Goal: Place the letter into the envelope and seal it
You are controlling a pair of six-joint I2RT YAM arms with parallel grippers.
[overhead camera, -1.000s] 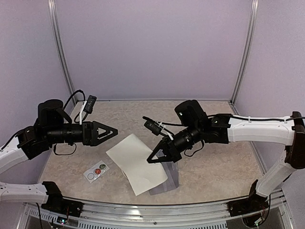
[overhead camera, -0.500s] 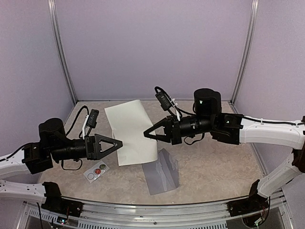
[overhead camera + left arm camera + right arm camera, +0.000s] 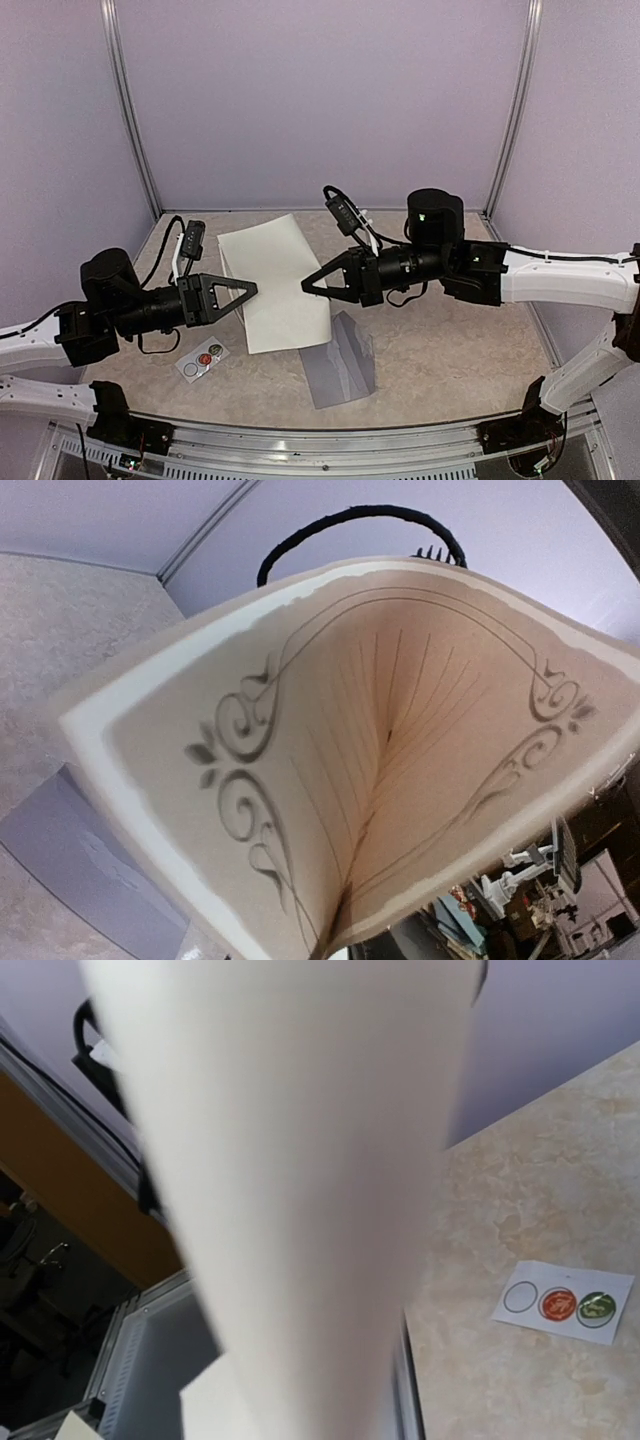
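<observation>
Above the envelope (image 3: 343, 375), left fingers (image 3: 232, 286) and right fingers (image 3: 326, 272) pinch the letter (image 3: 272, 268), outside it.

Left arm (image 3: 110, 300) and right arm (image 3: 560, 275): white link shells joined by black cylindrical motor housings. Left gripper (image 3: 245, 290) and right gripper (image 3: 312, 283) are black, with tapering, triangular open-frame fingers. A looping black cable (image 3: 168, 230) feeds each small black wrist camera module (image 3: 343, 213). What appears to be a green indicator light (image 3: 422, 212) marks one right-arm housing.
</observation>
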